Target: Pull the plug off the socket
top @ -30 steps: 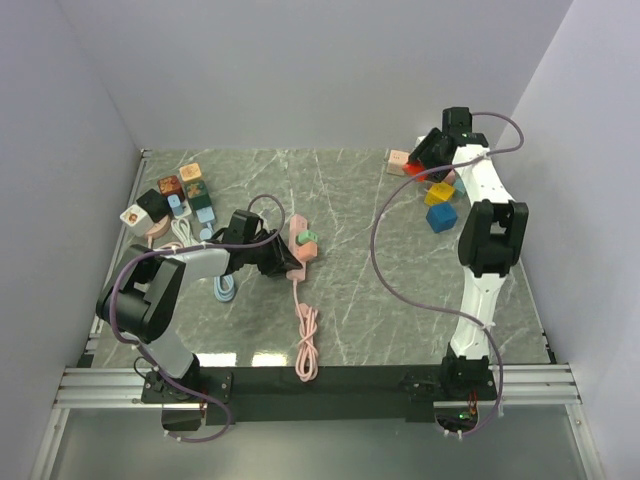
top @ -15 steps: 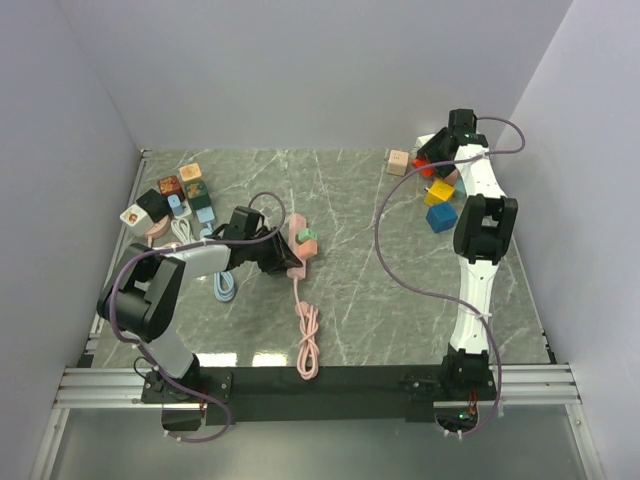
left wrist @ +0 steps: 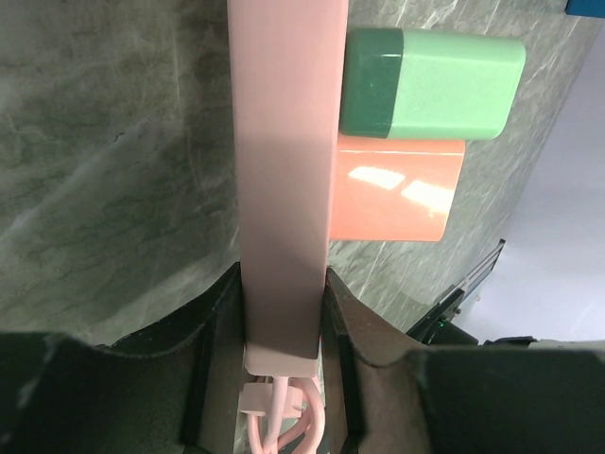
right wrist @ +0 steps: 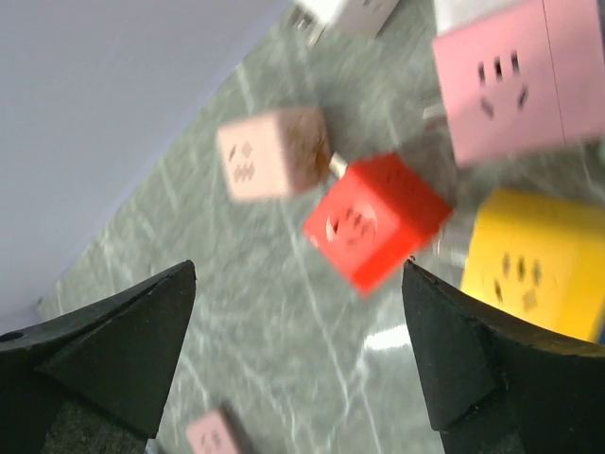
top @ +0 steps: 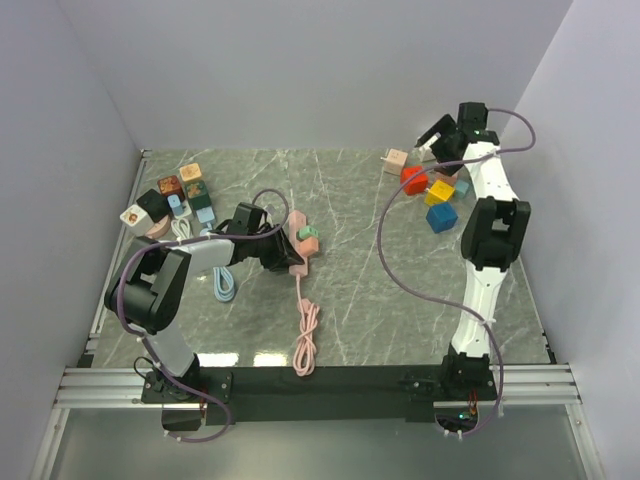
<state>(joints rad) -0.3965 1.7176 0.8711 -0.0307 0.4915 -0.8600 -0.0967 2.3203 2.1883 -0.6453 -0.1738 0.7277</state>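
Observation:
A pink power strip (top: 297, 243) lies left of the table's middle, with a green plug (top: 310, 236) and a salmon plug beside it in its sockets. In the left wrist view the strip (left wrist: 284, 142) runs up the frame, the green plug (left wrist: 430, 83) and the salmon plug (left wrist: 397, 189) sticking out to its right. My left gripper (top: 280, 255) (left wrist: 284, 298) is shut on the strip's cord end. My right gripper (top: 432, 138) (right wrist: 298, 279) is open and empty, hovering over the cubes at the back right.
Socket cubes sit at the back right: red (top: 412, 180) (right wrist: 378, 222), pale pink (top: 396, 160) (right wrist: 274, 151), yellow (top: 441, 190) and blue (top: 441, 217). More adapters (top: 170, 198) cluster at the back left. A blue cable (top: 225, 285) and the strip's coiled pink cord (top: 305, 340) lie in front.
My right gripper rose and drew back to the right off the cubes, uncovering the red cube. My left gripper barely moved, still shut on the strip's end.

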